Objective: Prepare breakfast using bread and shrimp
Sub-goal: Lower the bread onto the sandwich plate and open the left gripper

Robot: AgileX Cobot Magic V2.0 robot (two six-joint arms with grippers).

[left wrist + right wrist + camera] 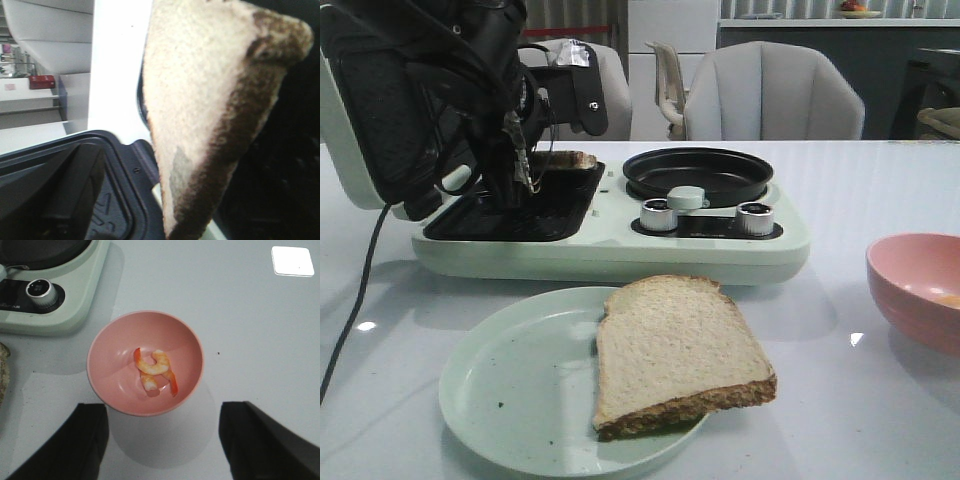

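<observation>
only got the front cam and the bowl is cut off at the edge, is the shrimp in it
observer: yes, the shrimp lies in the middle of the pink bowl.
operator: cant see the right gripper at all
observer: the right gripper is open and empty, hovering near the bowl.
operator: far bread is half hidden for me
observer: the left wrist view shows that bread lying nearly flat over the dark grill plate.
</observation>
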